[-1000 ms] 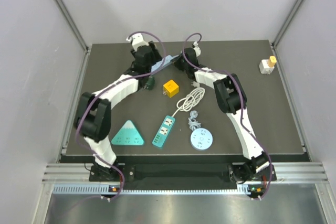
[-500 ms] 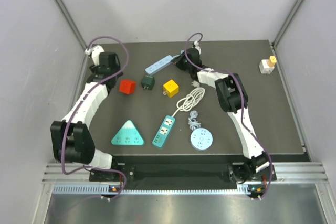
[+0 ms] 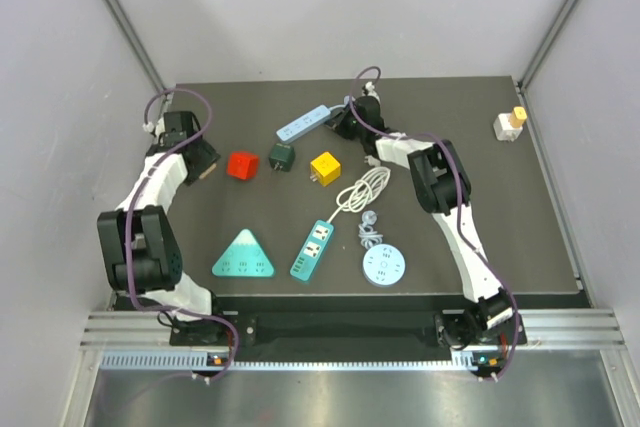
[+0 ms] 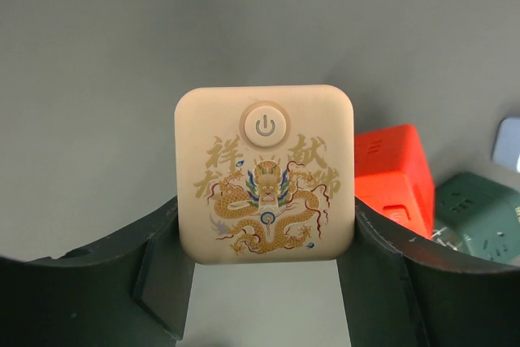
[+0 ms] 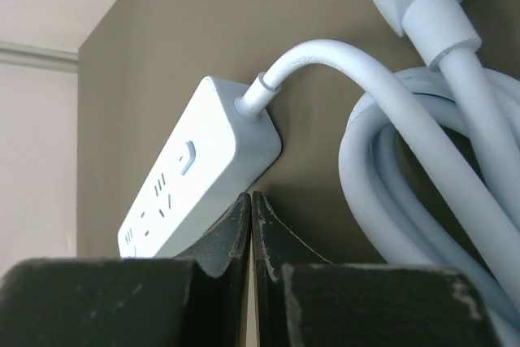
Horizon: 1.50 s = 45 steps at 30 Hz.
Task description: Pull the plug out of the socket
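My left gripper (image 4: 265, 237) is shut on a beige cube plug with a gold dragon print and a power button (image 4: 265, 173), held above the table at the far left (image 3: 203, 169). The light blue power strip (image 3: 303, 122) lies at the back middle, with nothing plugged into it. My right gripper (image 3: 341, 125) is shut and empty. In the right wrist view its closed fingertips (image 5: 251, 201) rest against the cable end of the strip (image 5: 195, 193).
A red cube (image 3: 241, 165), dark green cube (image 3: 282, 158) and yellow cube (image 3: 324, 168) sit mid-table. A coiled white cable (image 3: 365, 190), teal strip (image 3: 313, 249), triangular socket (image 3: 244, 257) and round socket (image 3: 385, 267) lie nearer. A white-yellow adapter (image 3: 510, 124) sits far right.
My left arm swung from the blue strip at the back middle to the far left, carrying the beige plug away. The right gripper stayed at the strip's end.
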{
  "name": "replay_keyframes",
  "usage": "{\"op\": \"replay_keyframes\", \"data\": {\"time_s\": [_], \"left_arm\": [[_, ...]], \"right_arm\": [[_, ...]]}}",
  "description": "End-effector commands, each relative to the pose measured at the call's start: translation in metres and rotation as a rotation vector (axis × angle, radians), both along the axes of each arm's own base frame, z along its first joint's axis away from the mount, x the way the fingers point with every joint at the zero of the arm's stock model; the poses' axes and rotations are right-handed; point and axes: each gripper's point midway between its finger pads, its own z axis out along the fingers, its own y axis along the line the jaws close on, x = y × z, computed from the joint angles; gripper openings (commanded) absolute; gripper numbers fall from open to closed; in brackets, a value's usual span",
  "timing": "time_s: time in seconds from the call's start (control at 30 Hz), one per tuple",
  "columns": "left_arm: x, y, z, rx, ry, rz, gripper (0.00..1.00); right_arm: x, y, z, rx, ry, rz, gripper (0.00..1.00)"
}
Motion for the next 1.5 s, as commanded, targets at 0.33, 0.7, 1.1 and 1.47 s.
{"op": "replay_keyframes", "data": {"time_s": [0.33, 0.7, 1.1, 1.47], "left_arm": [[0.011, -0.023, -0.055, -0.153, 0.014, -0.001, 0.28], [0.011, -0.020, -0.053, -0.147, -0.017, 0.006, 0.67], [0.006, -0.004, -0.027, -0.063, -0.077, 0.052, 0.95], [0.008, -0.008, 0.006, -0.075, -0.164, 0.043, 0.99]], "right_arm": [[0.009, -0.049, 0.027, -0.237, -0.088, -0.045, 0.00], [0.020, -0.097, 0.025, -0.309, -0.067, -0.064, 0.00], [-0.030, -0.028, 0.138, -0.156, -0.395, 0.522, 0.27], [0.003, -0.106, 0.093, -0.683, -0.303, 0.393, 0.73]]}}
